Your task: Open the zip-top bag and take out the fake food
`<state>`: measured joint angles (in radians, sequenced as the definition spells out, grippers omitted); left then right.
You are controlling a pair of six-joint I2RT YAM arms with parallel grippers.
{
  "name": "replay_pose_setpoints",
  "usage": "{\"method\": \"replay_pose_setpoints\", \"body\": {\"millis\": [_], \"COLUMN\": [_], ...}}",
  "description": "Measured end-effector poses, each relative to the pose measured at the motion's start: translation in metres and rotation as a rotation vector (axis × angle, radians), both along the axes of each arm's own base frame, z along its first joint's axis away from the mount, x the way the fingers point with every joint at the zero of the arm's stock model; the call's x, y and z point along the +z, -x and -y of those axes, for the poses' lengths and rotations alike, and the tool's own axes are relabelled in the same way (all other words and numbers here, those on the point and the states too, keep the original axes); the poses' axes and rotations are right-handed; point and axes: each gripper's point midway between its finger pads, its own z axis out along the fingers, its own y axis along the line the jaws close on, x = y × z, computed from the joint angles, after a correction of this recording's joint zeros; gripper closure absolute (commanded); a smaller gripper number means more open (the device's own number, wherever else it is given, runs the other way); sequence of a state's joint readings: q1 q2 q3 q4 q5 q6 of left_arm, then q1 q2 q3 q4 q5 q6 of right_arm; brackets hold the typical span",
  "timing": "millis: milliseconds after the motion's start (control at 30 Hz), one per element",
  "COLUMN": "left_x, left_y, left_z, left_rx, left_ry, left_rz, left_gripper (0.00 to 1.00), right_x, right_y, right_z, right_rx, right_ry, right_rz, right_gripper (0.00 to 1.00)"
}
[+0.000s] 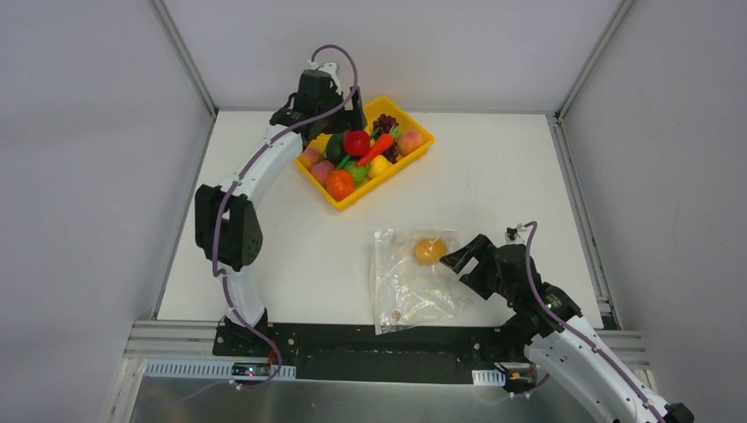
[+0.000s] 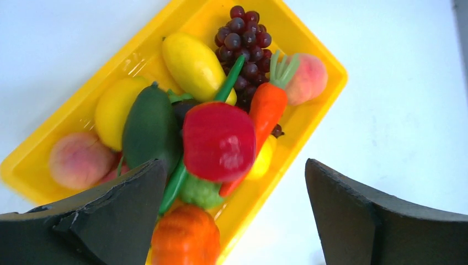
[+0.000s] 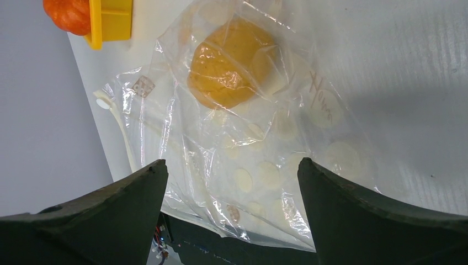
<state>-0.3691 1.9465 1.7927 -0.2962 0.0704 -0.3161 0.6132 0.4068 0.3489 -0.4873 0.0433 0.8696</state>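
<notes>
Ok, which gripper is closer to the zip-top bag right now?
Right. The right gripper is open at the right edge of the zip-top bag, near the yellow-orange fruit inside. The left gripper is open over the yellow tray, farther back, away from the bag.

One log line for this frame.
left gripper: open, over tray | right gripper: open, over bag | bag: on table, orange fruit inside | tray: holds fake food

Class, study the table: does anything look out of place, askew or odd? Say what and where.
One yellow-orange fruit sits inside the crumpled zip-top bag, apart from the fake food piled in the yellow tray. The bag's near edge overhangs the table edge.
</notes>
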Motion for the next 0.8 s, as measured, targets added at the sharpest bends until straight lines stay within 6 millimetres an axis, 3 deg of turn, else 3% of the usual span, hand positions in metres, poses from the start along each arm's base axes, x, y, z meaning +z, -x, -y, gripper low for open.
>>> {"method": "replay_pose_setpoints", "body": {"millis": [167,300,400,633,800], "left_x": [0.055,0.077,0.06,-0.038,-0.06], "left_y": [0.033,0.06,0.083,0.198,0.265], "left_z": [-0.044,-0.077,-0.08,-0.049,-0.031], "left_rx": [0.108,0.161,0.165,0.083,-0.011], "left_ry": [0.144,0.298,0.356,0.365,0.36], "left_rz": [0.048,0.028,-0.034,-0.295,-0.332], "left_gripper": [0.01,0.03,0.06,0.17,0.27], "right_x": [0.0,-0.001,-0.003,-0.006,0.007], "right_y": [0.001,0.0,0.0,-0.002,-0.006], "right_z": [-0.001,0.0,0.0,0.004,0.004], "right_rx": [0.005,0.002,-0.003,-0.008,0.0], "right_ry": [-0.004,-0.002,0.008,0.074,0.09], "right_rz": [-0.003,-0.002,-0.009,-0.055,-0.041], "right_gripper": [0.09,0.09,0.09,0.09,0.09]}}
